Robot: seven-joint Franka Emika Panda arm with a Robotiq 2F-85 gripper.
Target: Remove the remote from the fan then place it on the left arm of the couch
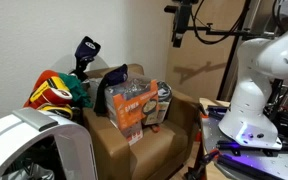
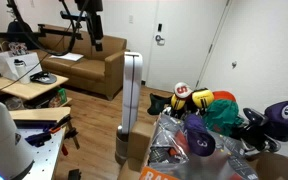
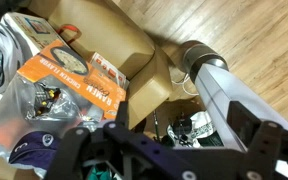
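The fan (image 1: 29,140) is a white ring-shaped housing at the near left, seen edge-on as a tall white column (image 2: 132,95). In the wrist view its long pale top bar (image 3: 224,95) runs right under my gripper (image 3: 184,120), which hangs high above it, open and empty. I cannot pick out the remote for sure in any view. The tan boxy couch (image 1: 144,150) stands beside the fan, its seat piled with things. Its arm on the right of an exterior view (image 1: 184,112) is bare, and its other arm is in plain view beside the fan.
On the couch seat lie an orange package (image 1: 134,105), a clear plastic bag (image 1: 114,80) and a purple cap. My white robot base (image 1: 249,110) stands to the right. A black camera rig (image 1: 184,20) hangs overhead. A larger brown sofa (image 2: 94,65) stands far back on the wood floor (image 3: 244,30).
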